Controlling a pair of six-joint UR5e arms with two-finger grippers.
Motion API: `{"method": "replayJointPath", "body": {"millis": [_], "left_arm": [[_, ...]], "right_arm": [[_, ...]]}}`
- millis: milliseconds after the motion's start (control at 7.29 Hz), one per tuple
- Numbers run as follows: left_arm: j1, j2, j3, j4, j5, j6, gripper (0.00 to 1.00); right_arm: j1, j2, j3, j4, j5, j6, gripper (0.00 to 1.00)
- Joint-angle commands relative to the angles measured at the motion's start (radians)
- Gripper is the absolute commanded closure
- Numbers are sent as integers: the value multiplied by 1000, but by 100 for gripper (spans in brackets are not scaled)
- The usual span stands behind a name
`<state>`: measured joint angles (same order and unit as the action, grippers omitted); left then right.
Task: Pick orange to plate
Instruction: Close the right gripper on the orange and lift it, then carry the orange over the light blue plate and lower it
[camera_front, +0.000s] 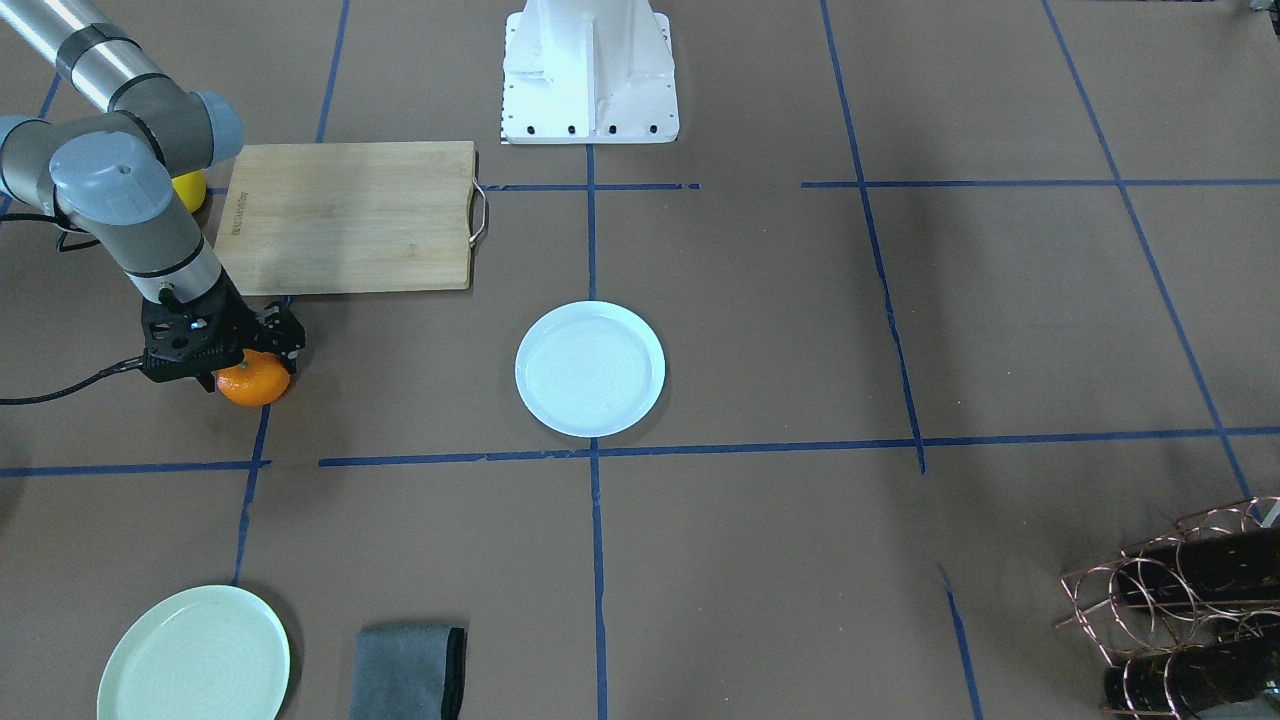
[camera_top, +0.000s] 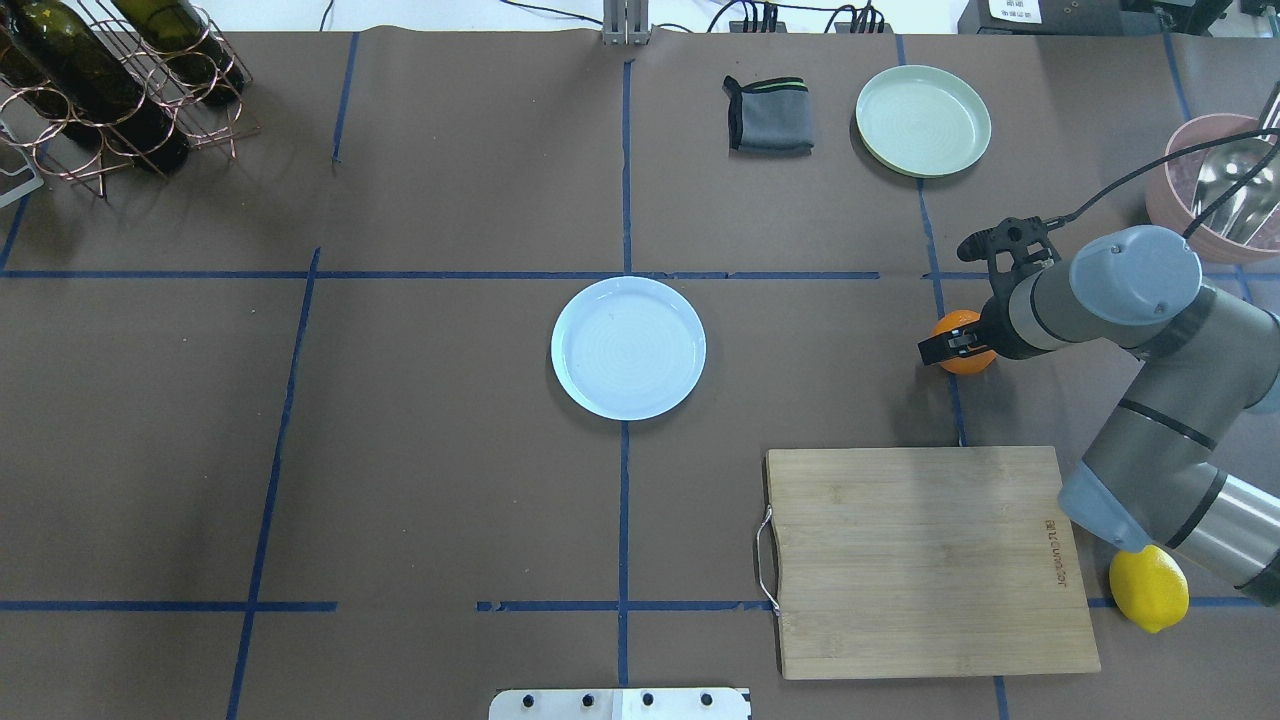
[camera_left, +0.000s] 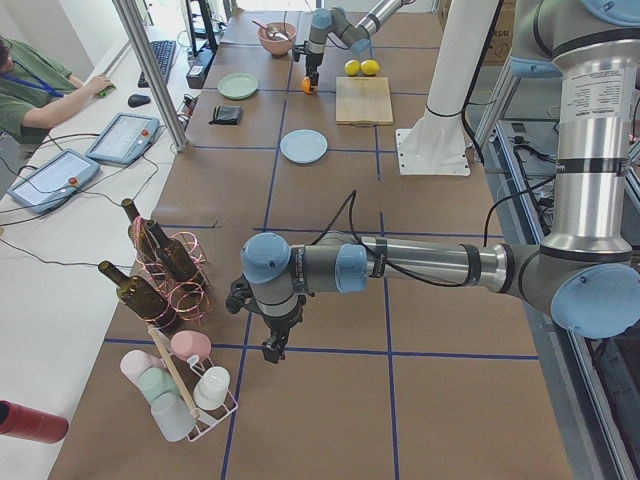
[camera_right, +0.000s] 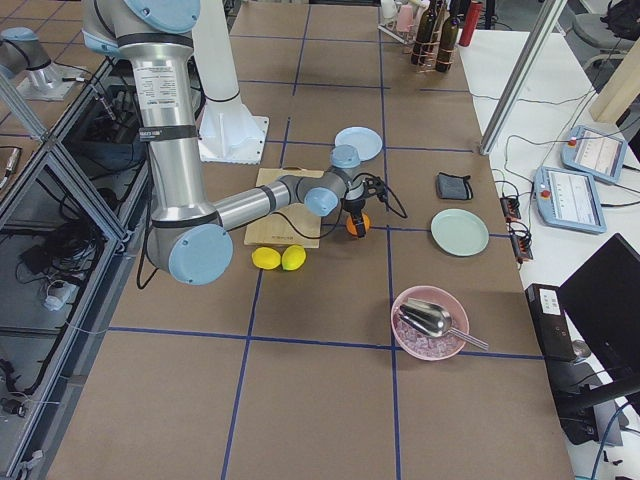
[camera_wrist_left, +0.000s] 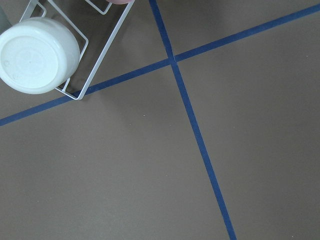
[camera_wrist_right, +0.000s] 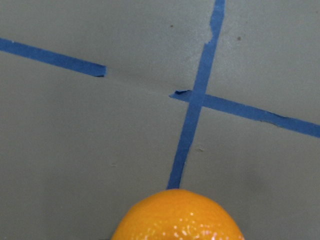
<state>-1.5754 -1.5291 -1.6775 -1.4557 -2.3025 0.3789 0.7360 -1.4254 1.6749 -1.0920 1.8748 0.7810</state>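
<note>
The orange (camera_front: 255, 384) (camera_top: 958, 325) rests on the brown table on a blue tape line, on the robot's right side. My right gripper (camera_front: 248, 365) (camera_top: 962, 345) is lowered over it, its black fingers open at both sides, not shut on the fruit. The right wrist view shows the orange's top (camera_wrist_right: 177, 217) at the bottom edge. The bluish-white plate (camera_front: 590, 368) (camera_top: 628, 347) lies empty at the table's middle, well apart from the orange. My left gripper (camera_left: 272, 350) hangs well above the far-left table end; I cannot tell if it is open.
A wooden cutting board (camera_top: 920, 560) lies near the right arm, with a lemon (camera_top: 1150, 588) beside it. A mint-green plate (camera_top: 923, 120), grey cloth (camera_top: 768, 115) and pink bowl (camera_top: 1215, 190) sit beyond. A wine rack (camera_top: 100, 80) and cup rack (camera_wrist_left: 40, 55) stand at the left.
</note>
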Motion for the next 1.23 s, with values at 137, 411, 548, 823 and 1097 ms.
{"method": "replayJointPath", "body": {"millis": [137,411,548,823,1097], "left_arm": [[0,0,-1,0,0,0,0],[0,-2,-1,0,0,0,0],[-2,-2,-1,0,0,0,0],[-2,-3,-1,0,0,0,0],[-2,-8,-1,0,0,-2,0]], "right_arm": [[-6,3,-3,0,-5,1,9],[-6,42,-9,-5,-3,1,61],[-4,74,-8,-14,-3,4,74],[-12,223,-9,-117,-3,137,73],[-88,461,-70,-287,-64,313,72]]}}
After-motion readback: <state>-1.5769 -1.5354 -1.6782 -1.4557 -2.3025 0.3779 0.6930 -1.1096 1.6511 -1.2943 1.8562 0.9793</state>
